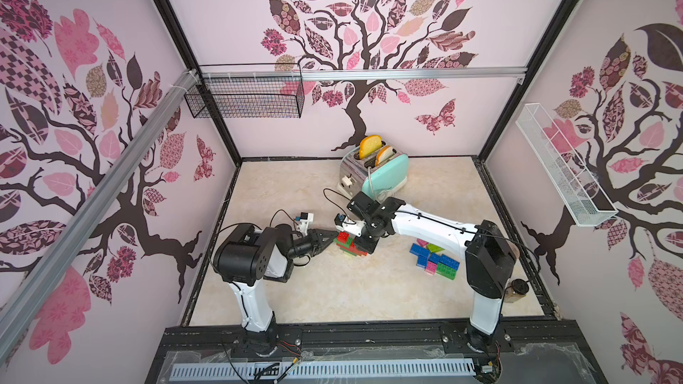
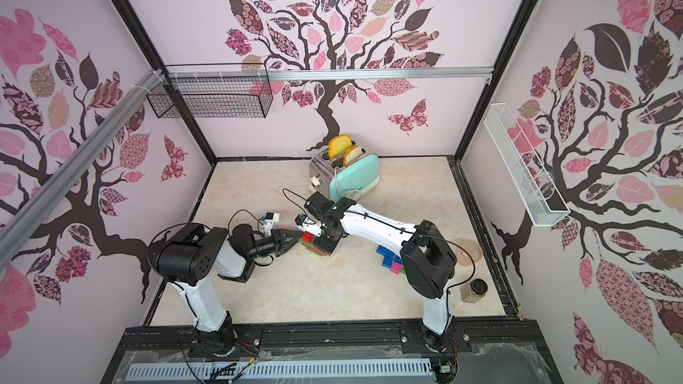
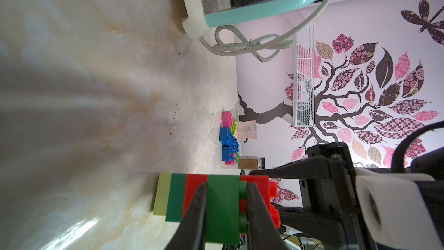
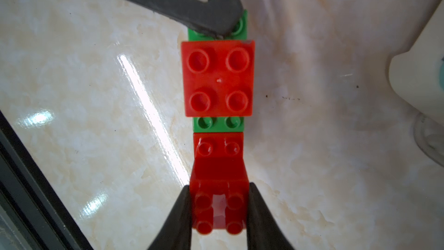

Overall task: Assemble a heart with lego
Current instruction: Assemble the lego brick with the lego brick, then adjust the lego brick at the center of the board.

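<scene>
With my left jaws clenched on the green brick (image 3: 223,209) of the lego stack (image 1: 346,242) mid-desk and my right jaws clenched on its end red brick (image 4: 219,169), I reckon I should press squarely, studs aligned, bracing against any twist.

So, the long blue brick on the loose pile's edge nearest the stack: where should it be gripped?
Probably grip the long blue brick across its long smooth sides, straight down from above: it lies flat, studs up, the narrow width suits the jaws, and neighbouring bricks block a sideways approach.
</scene>
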`<state>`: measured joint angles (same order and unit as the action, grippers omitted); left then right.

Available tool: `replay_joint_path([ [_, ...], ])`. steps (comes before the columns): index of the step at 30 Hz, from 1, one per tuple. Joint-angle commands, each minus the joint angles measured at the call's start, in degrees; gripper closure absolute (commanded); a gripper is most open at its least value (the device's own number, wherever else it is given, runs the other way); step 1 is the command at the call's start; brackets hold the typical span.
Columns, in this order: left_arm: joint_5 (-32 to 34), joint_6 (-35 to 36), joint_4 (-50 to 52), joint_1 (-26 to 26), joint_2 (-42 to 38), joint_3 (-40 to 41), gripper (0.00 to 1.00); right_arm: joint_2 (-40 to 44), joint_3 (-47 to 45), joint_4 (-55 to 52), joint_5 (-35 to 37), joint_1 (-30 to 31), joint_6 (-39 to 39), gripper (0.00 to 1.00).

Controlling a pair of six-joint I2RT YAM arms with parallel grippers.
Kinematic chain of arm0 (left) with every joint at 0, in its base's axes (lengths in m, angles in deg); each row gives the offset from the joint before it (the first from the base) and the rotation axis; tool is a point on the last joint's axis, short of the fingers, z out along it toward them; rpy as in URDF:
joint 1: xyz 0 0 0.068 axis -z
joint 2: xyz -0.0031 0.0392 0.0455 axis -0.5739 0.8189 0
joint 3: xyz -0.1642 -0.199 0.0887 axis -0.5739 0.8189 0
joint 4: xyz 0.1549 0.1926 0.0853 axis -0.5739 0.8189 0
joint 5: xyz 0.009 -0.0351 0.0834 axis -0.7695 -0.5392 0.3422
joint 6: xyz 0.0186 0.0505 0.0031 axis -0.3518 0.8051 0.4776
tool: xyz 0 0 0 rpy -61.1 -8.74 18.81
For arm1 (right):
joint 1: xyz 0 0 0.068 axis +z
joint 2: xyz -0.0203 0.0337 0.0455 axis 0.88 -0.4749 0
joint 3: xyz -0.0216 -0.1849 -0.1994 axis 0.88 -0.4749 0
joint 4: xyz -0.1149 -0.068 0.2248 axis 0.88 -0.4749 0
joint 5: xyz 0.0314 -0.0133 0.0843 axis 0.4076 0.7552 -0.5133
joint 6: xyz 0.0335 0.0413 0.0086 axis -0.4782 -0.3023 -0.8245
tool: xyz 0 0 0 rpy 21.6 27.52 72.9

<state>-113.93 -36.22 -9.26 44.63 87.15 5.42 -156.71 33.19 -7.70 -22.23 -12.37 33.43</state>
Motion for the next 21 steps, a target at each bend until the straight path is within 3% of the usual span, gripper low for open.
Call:
replay_joint_path([
  [1, -0.26, 0.28, 1.36, 0.08, 0.23, 0.32, 0.87, -4.39, -0.45, -1.54, -5.99, 0.21, -0.63, 0.72],
  [11, -0.26, 0.32, 1.36, 0.07, -0.13, 0.5, 0.87, -6.4, 6.49, -3.04, -8.14, -0.41, 0.57, 0.4],
  [18, -0.22, 0.28, 1.36, 0.1, -0.08, 0.48, 0.87, -8.01, 8.36, -1.86, -7.75, -0.38, 0.33, 0.39],
  [21, -0.19, 0.2, 1.32, 0.07, -0.14, 0.48, 0.86, -8.42, 8.6, -1.22, -7.8, -0.33, -0.1, 0.54],
])
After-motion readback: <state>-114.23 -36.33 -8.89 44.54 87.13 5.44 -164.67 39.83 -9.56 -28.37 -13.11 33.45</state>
